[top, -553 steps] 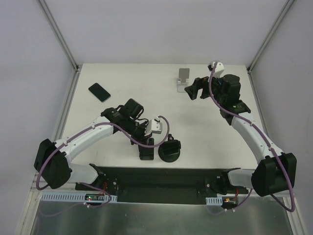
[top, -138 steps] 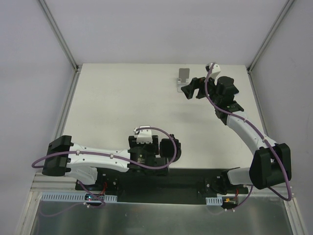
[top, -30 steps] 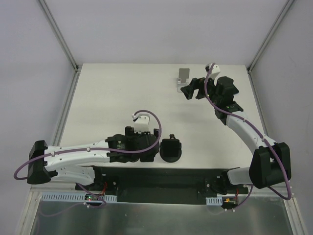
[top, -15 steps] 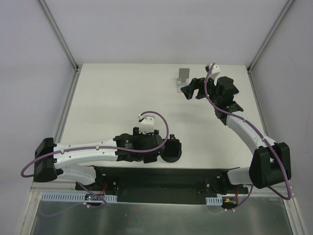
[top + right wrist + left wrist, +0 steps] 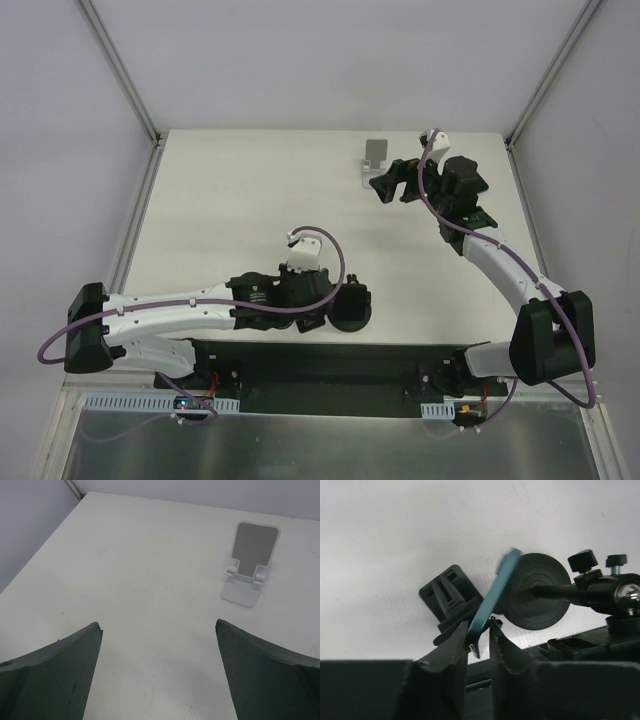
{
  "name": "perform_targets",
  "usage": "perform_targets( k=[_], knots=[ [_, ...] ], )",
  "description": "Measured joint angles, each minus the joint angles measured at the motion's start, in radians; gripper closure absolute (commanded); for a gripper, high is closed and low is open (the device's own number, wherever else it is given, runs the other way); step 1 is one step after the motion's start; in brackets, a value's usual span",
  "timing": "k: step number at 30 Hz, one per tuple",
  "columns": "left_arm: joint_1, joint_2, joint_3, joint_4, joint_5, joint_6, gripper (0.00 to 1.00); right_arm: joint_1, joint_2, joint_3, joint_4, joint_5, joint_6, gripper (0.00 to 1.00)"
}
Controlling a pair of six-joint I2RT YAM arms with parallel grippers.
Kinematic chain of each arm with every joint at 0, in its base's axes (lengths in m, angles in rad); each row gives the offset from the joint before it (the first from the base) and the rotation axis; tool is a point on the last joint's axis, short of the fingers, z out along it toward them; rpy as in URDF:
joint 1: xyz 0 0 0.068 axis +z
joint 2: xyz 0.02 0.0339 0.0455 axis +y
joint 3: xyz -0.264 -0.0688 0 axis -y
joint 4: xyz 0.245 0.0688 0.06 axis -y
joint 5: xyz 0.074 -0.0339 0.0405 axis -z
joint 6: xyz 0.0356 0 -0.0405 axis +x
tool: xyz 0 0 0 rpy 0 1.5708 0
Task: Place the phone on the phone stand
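Your left fingers [image 5: 456, 647] are pinched on the lower end of the phone [image 5: 496, 592]. The phone leans edge-on at the near side of the table [image 5: 395, 540], in front of a black round-based mount [image 5: 537, 597] and beside a black clamp piece [image 5: 447, 592]. Your right fingers [image 5: 55, 670] are spread wide with nothing between them. They face the white phone stand [image 5: 249, 565] on the far side, well apart from the phone.
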Motion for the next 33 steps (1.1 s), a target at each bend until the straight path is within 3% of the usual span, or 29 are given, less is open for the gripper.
perform_targets(
  k=[1, 2, 9, 19, 33],
  knots=[
    [0.0, -0.005, 0.0, 0.009, 0.006, 0.01, 0.99, 0.0, 0.0, 0.0, 0.0, 0.0, 0.0, 0.02],
    [-0.001, -0.01, 0.0, 0.019, 0.008, 0.017, 1.0, 0.0, 0.0, 0.0, 0.0, 0.0, 0.0, 0.01],
    [0.001, -0.12, -0.109, 0.12, 0.009, 0.095, 1.0, 0.0, 0.0, 0.0, 0.0, 0.0, 0.0, 0.02],
    [0.014, -0.585, -0.506, 0.487, 0.133, 0.378, 1.0, 0.0, 0.0, 0.0, 0.0, -0.004, 0.001, 0.01],
    [0.074, -0.674, -0.546, 0.545, 0.332, 0.595, 1.0, 0.013, 0.013, 0.0, 0.0, -0.012, 0.008, 0.02]
  ],
)
